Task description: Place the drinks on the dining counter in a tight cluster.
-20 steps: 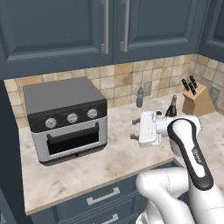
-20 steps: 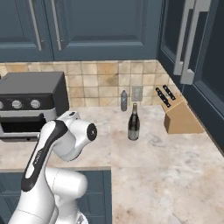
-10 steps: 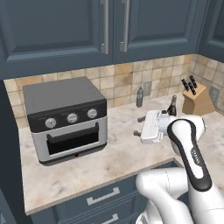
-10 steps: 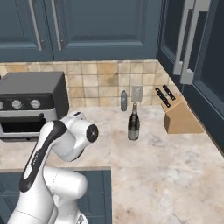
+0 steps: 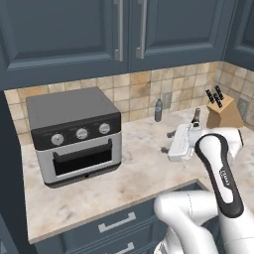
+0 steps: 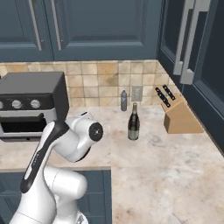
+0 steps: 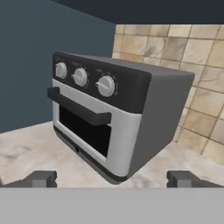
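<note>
While the gripper (image 7: 111,179) hangs spread and empty facing the toaster oven (image 7: 109,116), the step reads as approach. The wine bottle (image 6: 133,122) and small grey-blue bottle (image 6: 124,100) stand on the marble worktop (image 6: 166,162), near each other. Next: swing toward the wine bottle, straddle its body.

Dark wine bottle (image 6: 133,124), white label; grey-black toaster oven (image 5: 75,133)

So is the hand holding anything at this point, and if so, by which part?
Nothing is held. The hand is open with an empty gap between its fingers, pointing at the toaster oven; the wine bottle stands untouched on the counter.
</note>
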